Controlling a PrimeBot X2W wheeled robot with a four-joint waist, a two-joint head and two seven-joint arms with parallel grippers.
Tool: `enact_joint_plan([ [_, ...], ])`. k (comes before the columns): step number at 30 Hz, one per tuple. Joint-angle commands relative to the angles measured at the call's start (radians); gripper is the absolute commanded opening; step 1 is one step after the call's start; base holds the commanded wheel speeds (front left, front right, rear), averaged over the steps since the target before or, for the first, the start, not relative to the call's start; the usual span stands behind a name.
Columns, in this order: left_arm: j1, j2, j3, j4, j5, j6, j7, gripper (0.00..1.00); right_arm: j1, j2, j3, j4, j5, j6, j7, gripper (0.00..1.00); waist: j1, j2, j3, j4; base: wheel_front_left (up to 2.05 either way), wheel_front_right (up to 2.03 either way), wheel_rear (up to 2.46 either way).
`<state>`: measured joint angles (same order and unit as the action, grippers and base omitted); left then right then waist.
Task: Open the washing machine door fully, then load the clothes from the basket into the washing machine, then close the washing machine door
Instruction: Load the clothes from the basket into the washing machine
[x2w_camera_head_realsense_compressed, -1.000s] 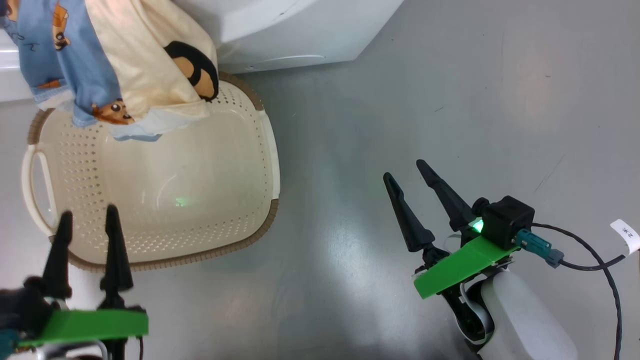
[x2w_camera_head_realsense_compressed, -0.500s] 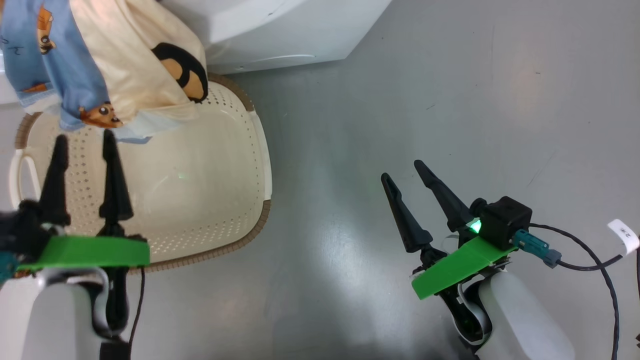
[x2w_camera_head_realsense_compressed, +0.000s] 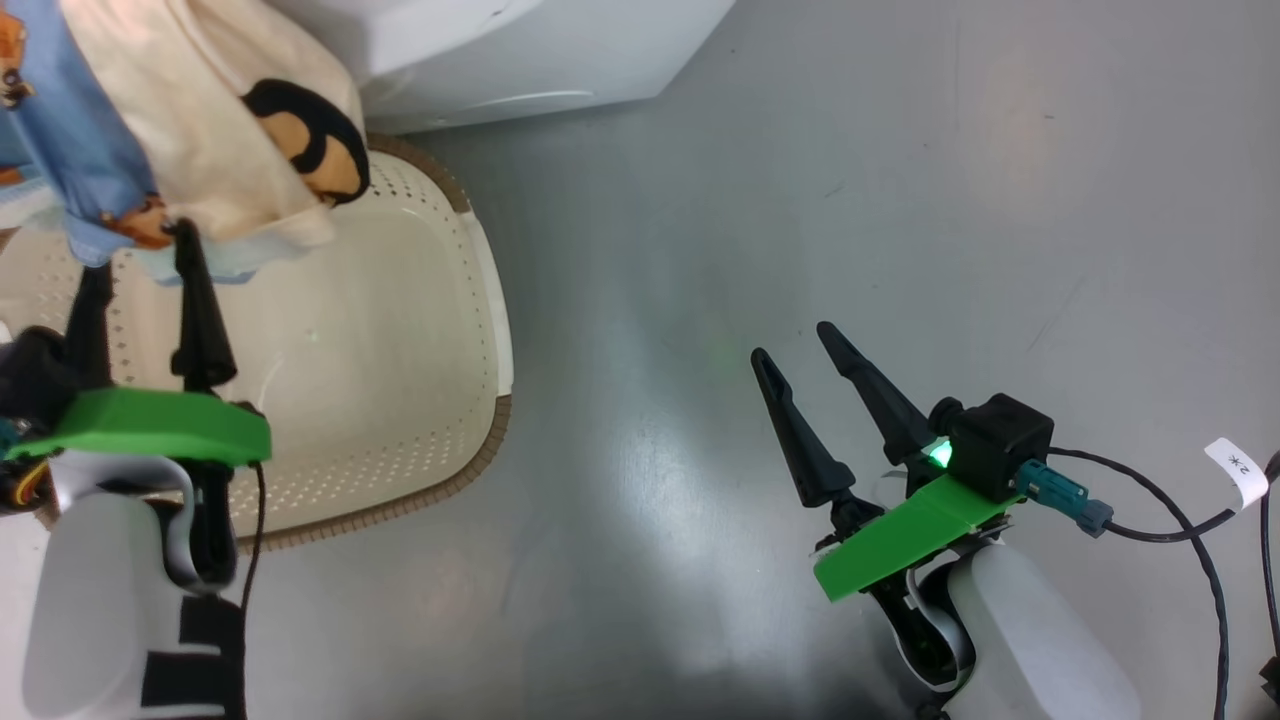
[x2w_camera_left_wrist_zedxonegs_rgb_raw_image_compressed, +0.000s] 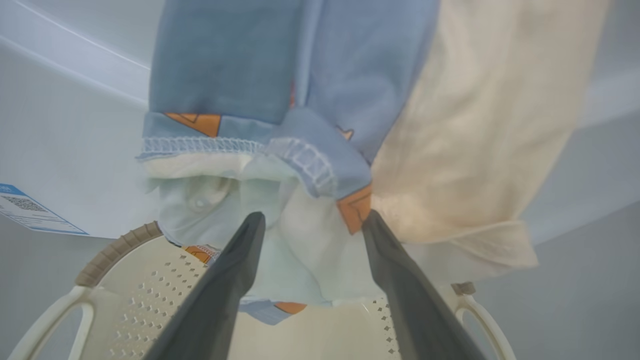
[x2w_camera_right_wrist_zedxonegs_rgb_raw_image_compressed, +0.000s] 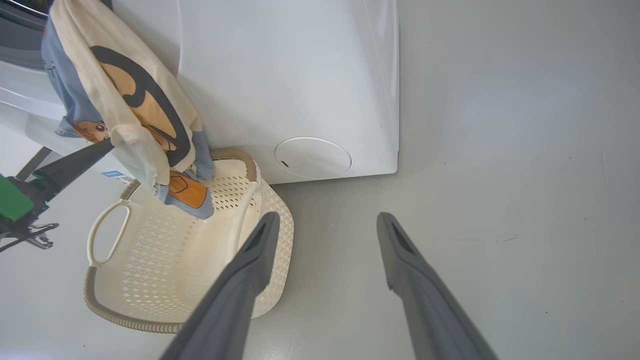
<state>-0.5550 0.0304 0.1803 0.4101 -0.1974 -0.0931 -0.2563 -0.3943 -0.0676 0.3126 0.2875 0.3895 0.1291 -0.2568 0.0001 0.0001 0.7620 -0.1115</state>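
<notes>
The clothes (x2w_camera_head_realsense_compressed: 200, 130), light blue with orange cartoon prints plus a cream piece, hang down the front of the white washing machine (x2w_camera_head_realsense_compressed: 500, 50) over the basket's far end. The cream perforated basket (x2w_camera_head_realsense_compressed: 480, 300) stands on the floor against the machine. My left gripper (x2w_camera_head_realsense_compressed: 140, 255) is open above the basket. In the left wrist view its fingertips (x2w_camera_left_wrist_zedxonegs_rgb_raw_image_compressed: 314, 216) flank the lower hem of the hanging clothes (x2w_camera_left_wrist_zedxonegs_rgb_raw_image_compressed: 350, 100). My right gripper (x2w_camera_head_realsense_compressed: 790, 342) is open over bare floor to the basket's right. The washing machine door is out of view.
A blue label (x2w_camera_left_wrist_zedxonegs_rgb_raw_image_compressed: 30, 212) is stuck on the machine's front. A round cover (x2w_camera_right_wrist_zedxonegs_rgb_raw_image_compressed: 312, 157) sits low on the washing machine (x2w_camera_right_wrist_zedxonegs_rgb_raw_image_compressed: 300, 75). A black cable with a white tag (x2w_camera_head_realsense_compressed: 1240, 470) trails from my right wrist. Grey floor (x2w_camera_head_realsense_compressed: 900, 200) spreads to the right.
My left gripper has moved forward from the basket's near rim up to the hem of the hanging clothes, still open. The camera has shifted. The right gripper has held its place.
</notes>
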Motion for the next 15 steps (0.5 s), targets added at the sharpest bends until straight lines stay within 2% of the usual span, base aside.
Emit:
enact_joint_plan([
  [1,-0.004,0.021,0.038,0.000,0.003,-0.006,-0.005,1.00,0.011,0.012,0.028,-0.016,0.012,0.002,-0.005,1.00,-0.0001,-0.0001,0.008,-0.006,0.00,0.00,0.00],
  [9,-0.116,0.036,0.093,0.147,-0.024,-0.015,-0.006,1.00,0.002,0.015,0.033,-0.015,0.017,0.002,-0.005,1.00,-0.0001,-0.0001,0.035,-0.013,0.00,0.00,0.00],
  [15,-0.210,0.088,0.087,0.258,-0.054,-0.029,-0.006,1.00,-0.002,0.016,0.037,-0.016,0.021,0.002,-0.005,1.00,-0.0001,-0.0001,0.050,-0.019,0.00,0.00,0.00],
])
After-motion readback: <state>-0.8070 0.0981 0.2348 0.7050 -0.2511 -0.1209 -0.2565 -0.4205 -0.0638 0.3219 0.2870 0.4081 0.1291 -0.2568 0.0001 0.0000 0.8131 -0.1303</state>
